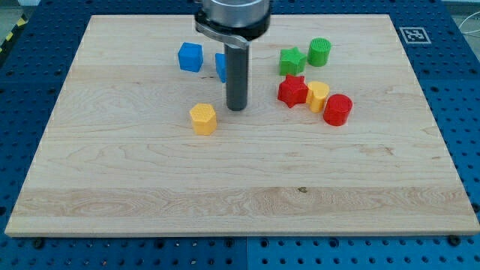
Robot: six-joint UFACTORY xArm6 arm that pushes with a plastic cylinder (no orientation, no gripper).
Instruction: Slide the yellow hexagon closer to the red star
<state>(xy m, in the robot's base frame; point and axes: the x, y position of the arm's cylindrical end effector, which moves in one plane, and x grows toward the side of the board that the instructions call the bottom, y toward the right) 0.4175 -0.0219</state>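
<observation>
The yellow hexagon (202, 118) lies on the wooden board a little left of centre. The red star (292, 91) lies to its right, toward the view's upper right. My tip (237, 108) stands on the board between them, just right of and slightly above the yellow hexagon, with a small gap to it. The rod rises straight up to the arm at the view's top.
A yellow block (317, 96) touches the red star's right side, and a red cylinder (337, 109) lies right of it. A green star (292, 61) and green cylinder (319, 52) lie above. A blue cube (190, 57) and a blue block (220, 66), partly hidden by the rod, lie upper left.
</observation>
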